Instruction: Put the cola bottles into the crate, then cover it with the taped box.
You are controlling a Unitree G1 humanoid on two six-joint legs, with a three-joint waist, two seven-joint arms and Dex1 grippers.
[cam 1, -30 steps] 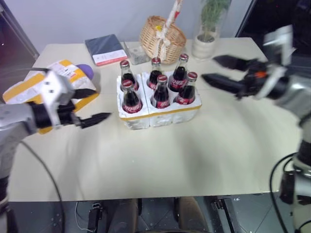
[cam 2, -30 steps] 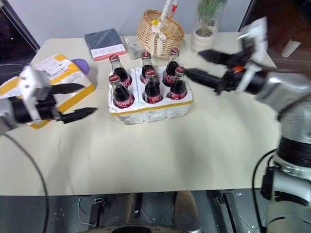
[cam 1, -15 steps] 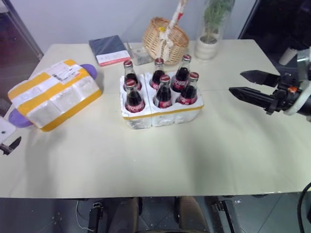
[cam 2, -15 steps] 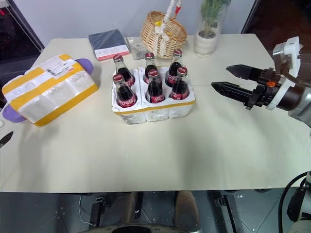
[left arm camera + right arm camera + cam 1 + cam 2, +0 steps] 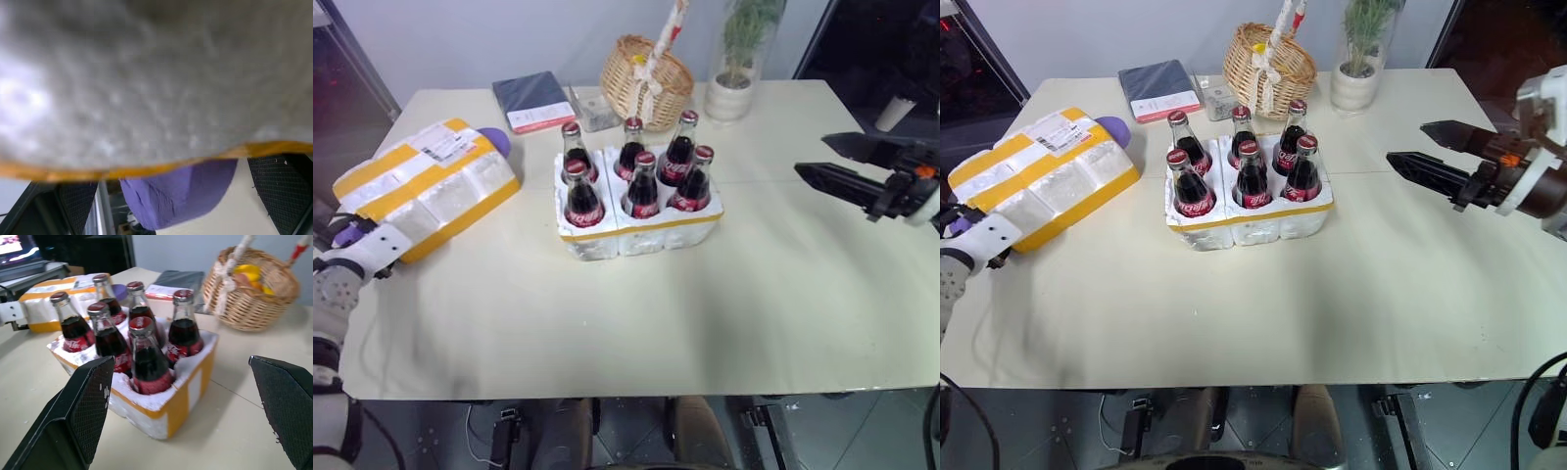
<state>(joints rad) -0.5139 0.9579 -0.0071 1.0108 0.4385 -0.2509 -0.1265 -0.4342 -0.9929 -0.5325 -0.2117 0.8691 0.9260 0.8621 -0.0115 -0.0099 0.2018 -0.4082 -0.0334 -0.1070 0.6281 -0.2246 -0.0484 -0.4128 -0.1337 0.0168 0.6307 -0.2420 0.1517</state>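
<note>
Having swung outward, the left gripper (image 5: pixel 166 196) now meets the taped box (image 5: pixel 426 186), both jaws spread.

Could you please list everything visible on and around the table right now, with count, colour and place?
cola bottles: six, dark with red caps and labels, all standing in the crate's wells.
crate: one, white foam with a yellow band, table centre.
taped box: one, white foam with yellow tape and a shipping label, table's left end.
purple thing: one, partly hidden under the taped box.
notebook: one, dark with a white and red strip, behind the crate to the left.
wicker basket: one, tan, behind the crate.
potted plant: one, green in a white pot, right of the basket.
table: one, cream.
left gripper: black fingers, open, at the taped box's near end.
right gripper: black fingers, open, above the table's right side.
</note>
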